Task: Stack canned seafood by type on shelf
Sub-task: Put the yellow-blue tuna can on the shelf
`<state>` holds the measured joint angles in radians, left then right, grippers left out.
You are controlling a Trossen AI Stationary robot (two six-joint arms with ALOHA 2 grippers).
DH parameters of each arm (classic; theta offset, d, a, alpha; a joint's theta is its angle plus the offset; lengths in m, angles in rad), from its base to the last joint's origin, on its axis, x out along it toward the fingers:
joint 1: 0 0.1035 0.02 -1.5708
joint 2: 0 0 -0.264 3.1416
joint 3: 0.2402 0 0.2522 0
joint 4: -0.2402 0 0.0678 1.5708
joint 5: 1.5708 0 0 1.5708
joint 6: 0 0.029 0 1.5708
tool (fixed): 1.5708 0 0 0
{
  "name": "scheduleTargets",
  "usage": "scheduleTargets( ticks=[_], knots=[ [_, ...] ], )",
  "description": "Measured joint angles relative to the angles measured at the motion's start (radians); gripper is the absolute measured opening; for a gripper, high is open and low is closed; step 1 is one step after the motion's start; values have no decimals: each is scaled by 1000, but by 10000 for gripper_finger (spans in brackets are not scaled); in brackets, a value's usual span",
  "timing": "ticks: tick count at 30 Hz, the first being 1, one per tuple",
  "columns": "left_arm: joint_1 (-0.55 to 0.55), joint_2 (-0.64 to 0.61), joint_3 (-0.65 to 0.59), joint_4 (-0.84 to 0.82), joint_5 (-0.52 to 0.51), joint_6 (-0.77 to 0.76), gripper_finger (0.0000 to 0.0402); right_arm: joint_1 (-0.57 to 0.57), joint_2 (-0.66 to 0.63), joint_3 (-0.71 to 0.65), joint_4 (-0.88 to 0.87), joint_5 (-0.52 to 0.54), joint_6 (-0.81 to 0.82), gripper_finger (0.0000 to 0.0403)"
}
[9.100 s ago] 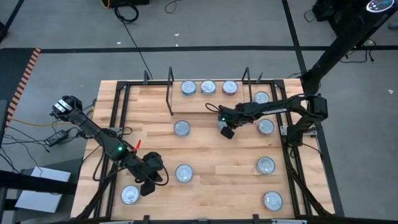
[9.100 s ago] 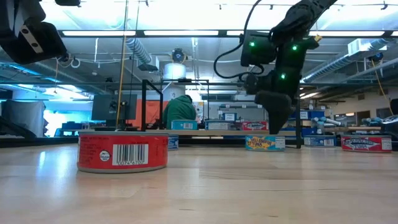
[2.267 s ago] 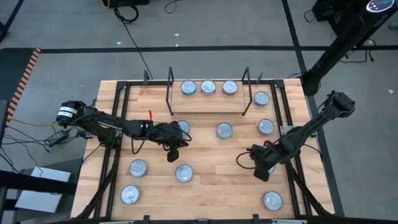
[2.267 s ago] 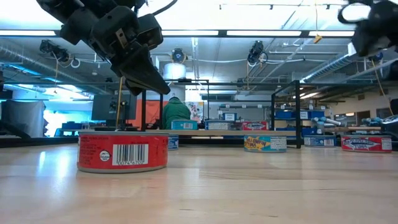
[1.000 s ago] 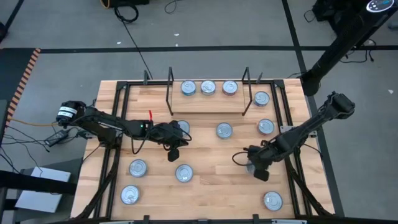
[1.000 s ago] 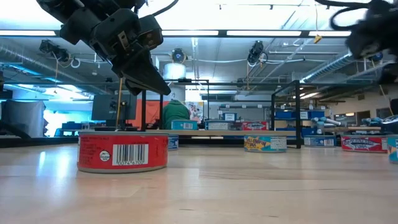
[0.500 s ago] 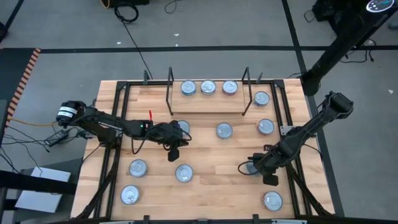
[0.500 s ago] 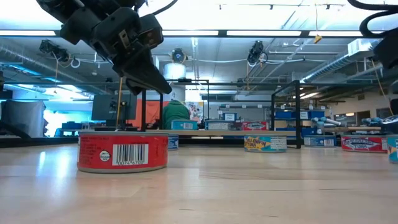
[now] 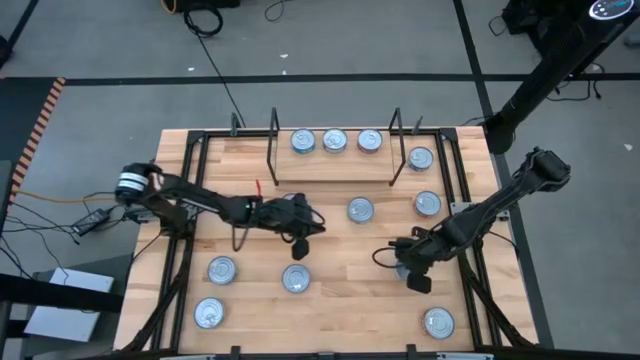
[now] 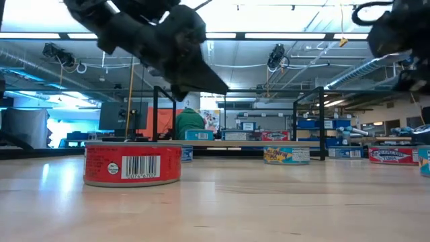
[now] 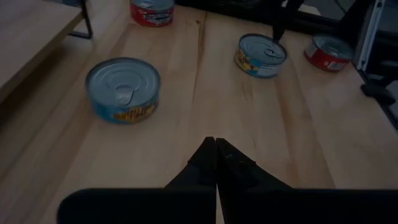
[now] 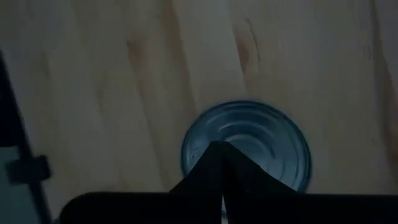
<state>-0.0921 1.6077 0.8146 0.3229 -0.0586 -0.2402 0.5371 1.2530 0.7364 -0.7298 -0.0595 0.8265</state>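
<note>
Your wooden table (image 9: 330,300) carries the shelf (image 9: 335,165) along its far edge, with three tins (image 9: 335,141) in a row between its black uprights; the other tins (image 9: 360,210) lie scattered nearer you than the shelf; your left gripper (image 9: 300,245) hovers near the table's middle, fingers pressed together and empty; your right gripper (image 9: 415,278), nearer the right edge, is likewise closed and empty, directly above one tin (image 12: 246,148).

A person in a green top (image 10: 190,121) is seen far behind the table. Black cables (image 9: 205,18) are laid on the grey floor (image 9: 350,40), which is crossed by dark lines (image 9: 330,76).
</note>
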Motion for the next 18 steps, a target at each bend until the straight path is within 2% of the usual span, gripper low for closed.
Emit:
scheduleTargets(
  ticks=[5, 9, 13, 18],
  knots=[
    [0, 84, 76, 3, 0, 23, 1, 33, -2, 31, -175, -48, 16, 5],
    [0, 121, 93, 41, 16, 15, 1, 83, 0, -8, -217, -72, 74, 5],
    [0, 134, 92, 63, 18, -4, 1, 115, 5, -59, -165, -73, 142, 5],
    [0, 134, 92, 71, -13, -2, 0, 114, 5, -114, 3, -34, 178, 5]
  ],
)
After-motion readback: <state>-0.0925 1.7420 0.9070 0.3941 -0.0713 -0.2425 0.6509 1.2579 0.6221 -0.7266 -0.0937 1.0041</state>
